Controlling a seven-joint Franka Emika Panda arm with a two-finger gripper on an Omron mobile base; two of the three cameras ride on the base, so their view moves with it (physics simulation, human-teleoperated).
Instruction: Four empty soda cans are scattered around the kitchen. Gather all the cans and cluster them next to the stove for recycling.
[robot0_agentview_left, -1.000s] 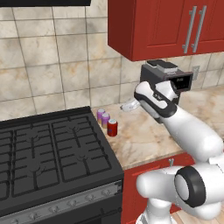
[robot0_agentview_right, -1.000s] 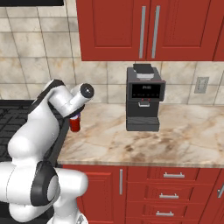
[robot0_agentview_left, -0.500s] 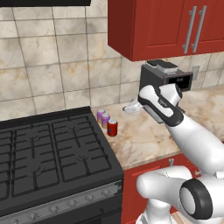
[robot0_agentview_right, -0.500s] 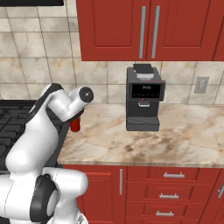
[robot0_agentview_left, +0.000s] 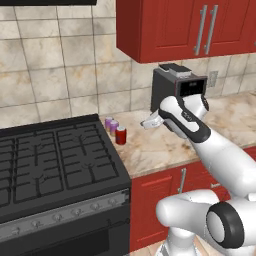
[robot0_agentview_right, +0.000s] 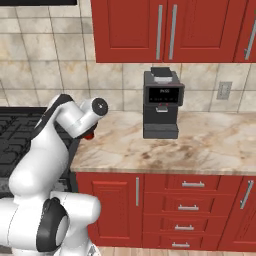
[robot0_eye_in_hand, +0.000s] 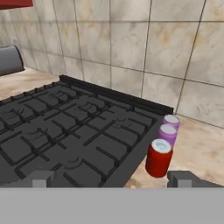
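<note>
Counting cans first: three stand in a tight row on the surface just beside the stove's right edge, left of centre in the left base view. Red can sits nearest the camera, with a purple can touching or nearly touching behind it, and a second purple can behind that, close to the tiled wall. Hand view repeats the row at lower right of frame: red can in front, purple can, then purple can, all upright along the stove rim. Tool hangs above the surface, right of the cans and apart from them, jaws spread wide with nothing between them; its finger tips rise at the bottom of the hand view with clear space between. Right base view has the arm covering most of the cluster, a sliver of red can peeking under the wrist. Coffee machine stands at mid frame against the wall, well apart from the cans. Judgement: three of four cans look gathered, so the task is mostly done; the remaining can is left to fetch, location unknown from these views.
</note>
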